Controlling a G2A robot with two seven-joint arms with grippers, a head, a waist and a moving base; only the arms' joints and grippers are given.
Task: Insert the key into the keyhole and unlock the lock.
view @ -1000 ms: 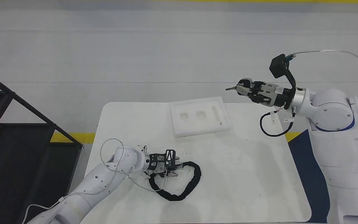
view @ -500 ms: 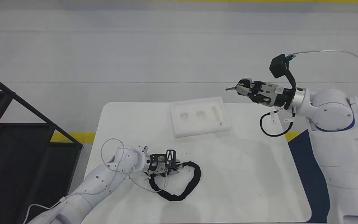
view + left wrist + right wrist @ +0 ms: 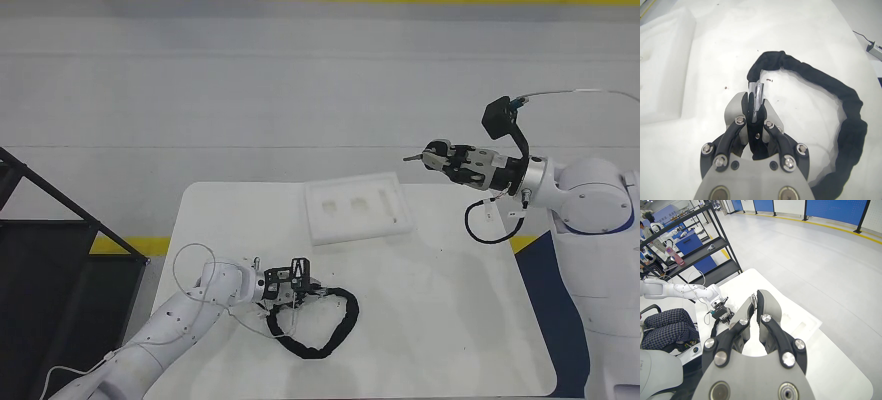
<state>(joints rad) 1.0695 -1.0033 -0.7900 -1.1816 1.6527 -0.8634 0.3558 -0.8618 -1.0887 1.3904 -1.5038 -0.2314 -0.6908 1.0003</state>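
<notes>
Your left gripper (image 3: 755, 106) is clamped on the chain lock's chrome cylinder (image 3: 757, 92) at the table's (image 3: 450, 300) near left; its long axis runs along the fingers, pointing right. It's rigid and slick (hold mid-barrel), while the black sleeved chain (image 3: 848, 106) trails limply. Your right gripper (image 3: 754, 302) pinches what looks like the key (image 3: 411, 157), thin and light, aimed left above the far right edge.

Lock (image 3: 851, 106): black sleeved cable, curled, chrome barrel end. Key (image 3: 753, 301): small, silver, in right gripper (image 3: 755, 296).
</notes>
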